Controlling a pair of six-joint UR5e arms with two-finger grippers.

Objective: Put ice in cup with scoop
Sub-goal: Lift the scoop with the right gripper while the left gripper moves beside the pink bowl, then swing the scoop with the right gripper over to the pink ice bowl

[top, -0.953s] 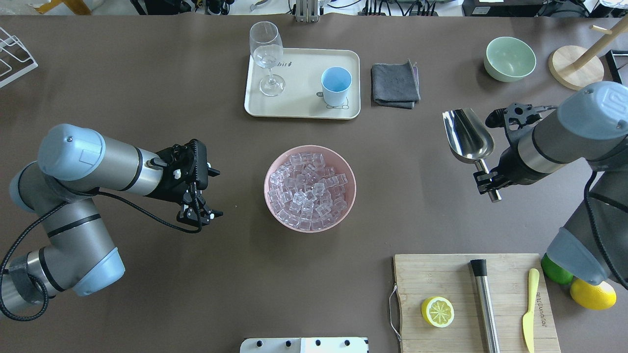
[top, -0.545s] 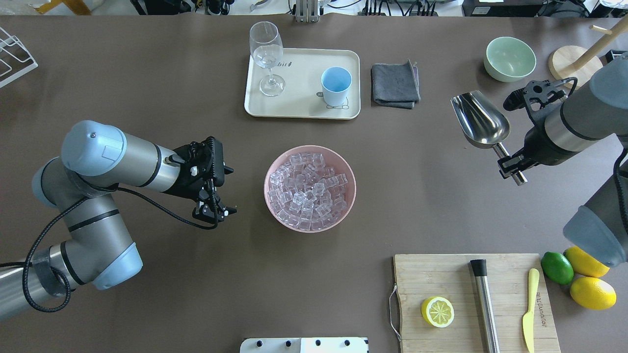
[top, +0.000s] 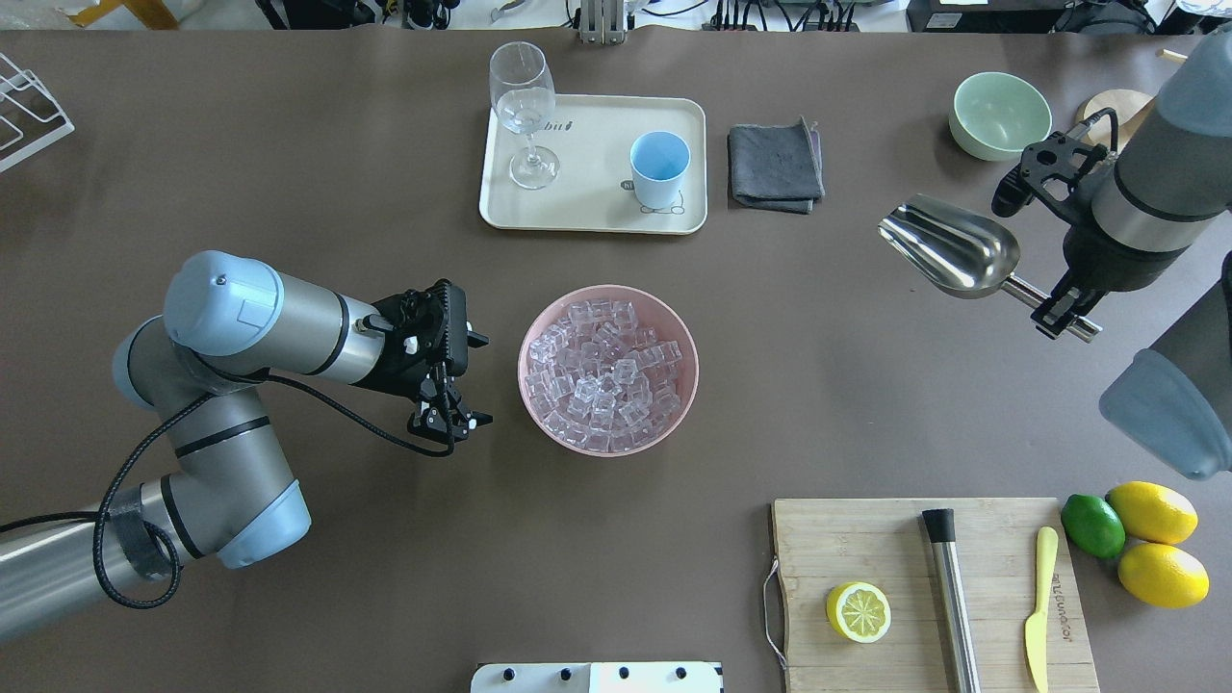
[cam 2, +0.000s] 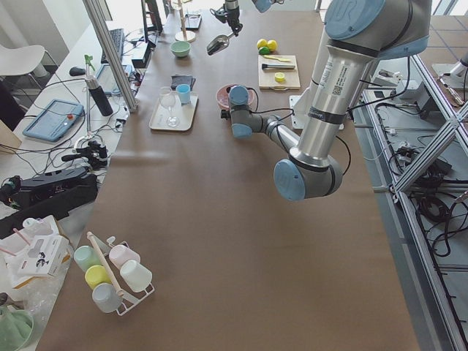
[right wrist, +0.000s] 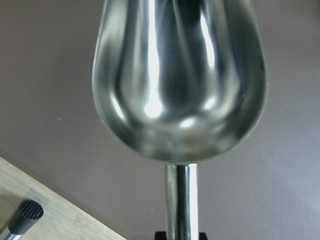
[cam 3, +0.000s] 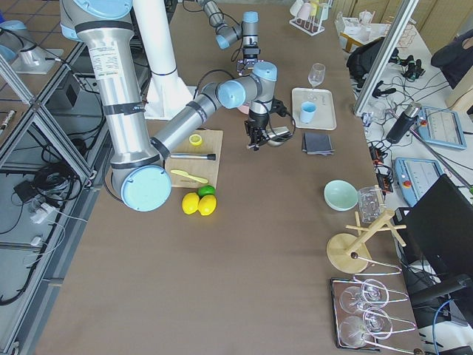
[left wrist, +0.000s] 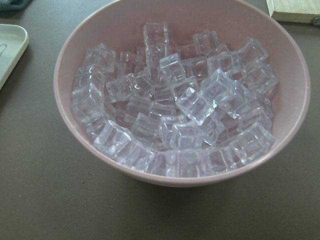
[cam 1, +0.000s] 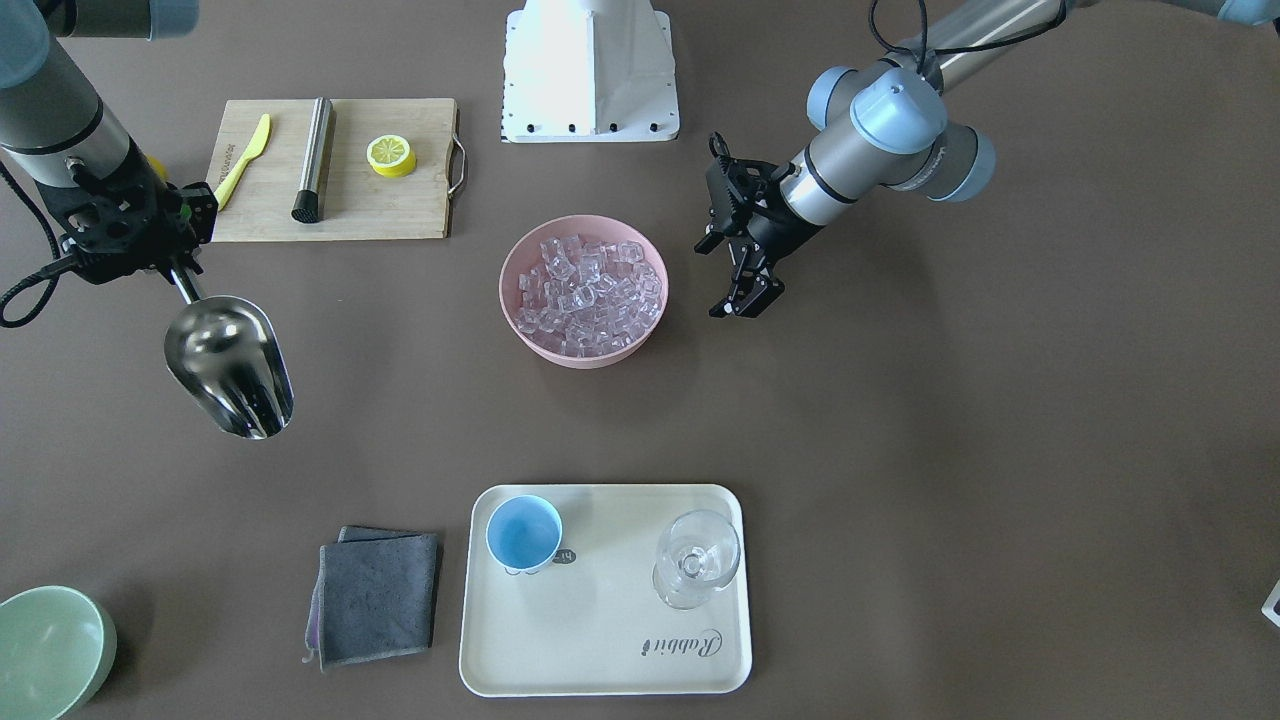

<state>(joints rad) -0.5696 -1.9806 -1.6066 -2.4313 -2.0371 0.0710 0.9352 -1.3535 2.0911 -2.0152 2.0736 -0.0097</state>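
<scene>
The right gripper [top: 1061,315] has its fingers clamped tight on the thin rod handle of the scoop [top: 948,252], holding it clear of the worktop [top: 289,192] out on the right side; the trough is bare and shiny, its open mouth turned left toward the middle. The left gripper [top: 450,423] hangs just left of the pink bowl [top: 523,337], close to its rim but not touching; its fingers are spread apart and hold nothing.

The ice [top: 602,371] is heaped in that bowl, which stands in the middle of the worktop; the wrist view shows the cubes piled close to the rim. The cup [top: 660,159] stands upright at the right end of a cream tray [top: 597,207] on the far side, beyond the bowl; its blue inside looks bare. A stemmed glass [top: 525,106] stands at the tray's left end; a folded grey cloth [top: 775,164] lies just right of the tray; a pale green bowl [top: 999,115] sits farther right.

Near and to the right lies a wooden board [top: 866,549] bearing half a lemon [top: 859,611], a steel cylinder [top: 953,597] with a black tip, and a yellow knife [top: 1038,616]; a lime [top: 1092,526] and two lemons [top: 1152,512] lie just beside the board's right edge.
</scene>
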